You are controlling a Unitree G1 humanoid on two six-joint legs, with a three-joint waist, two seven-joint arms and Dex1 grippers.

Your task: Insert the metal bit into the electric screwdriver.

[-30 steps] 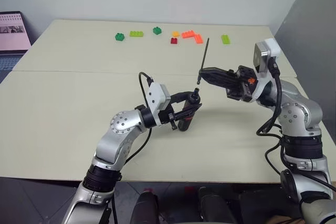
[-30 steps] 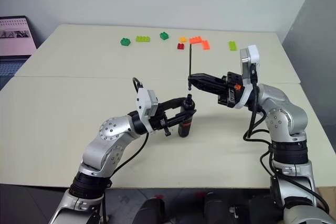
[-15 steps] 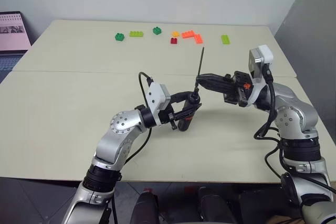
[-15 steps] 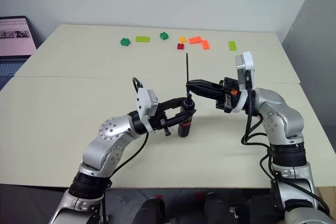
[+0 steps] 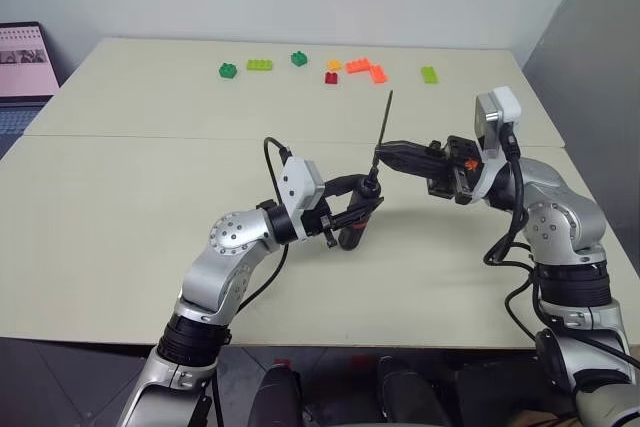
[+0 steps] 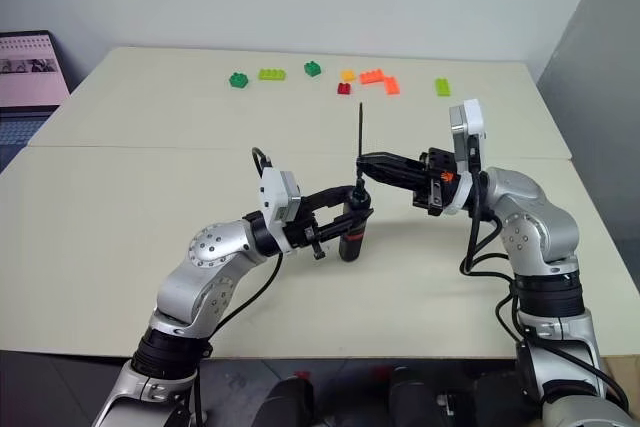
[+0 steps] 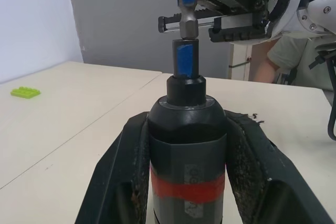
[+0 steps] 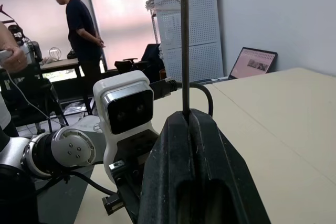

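Right gripper [image 5: 378, 156], pinching the metal bit [image 5: 384, 119] upright, has moved in from a sec ago; bit's lower end now sits right above the electric screwdriver [image 5: 356, 219] tip. Left gripper [image 5: 365, 205] clamps screwdriver upright above table [image 5: 120, 207]. Looks aligned, insertion not yet done.

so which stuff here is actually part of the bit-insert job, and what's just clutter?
Part of the job:
- electric screwdriver, clamped upright in the left gripper
- metal bit, pinched by the right gripper, its lower end at the screwdriver's tip

Just lying about:
- toy bricks, green, orange and red, at the table's far side
- laptop off the table's left edge
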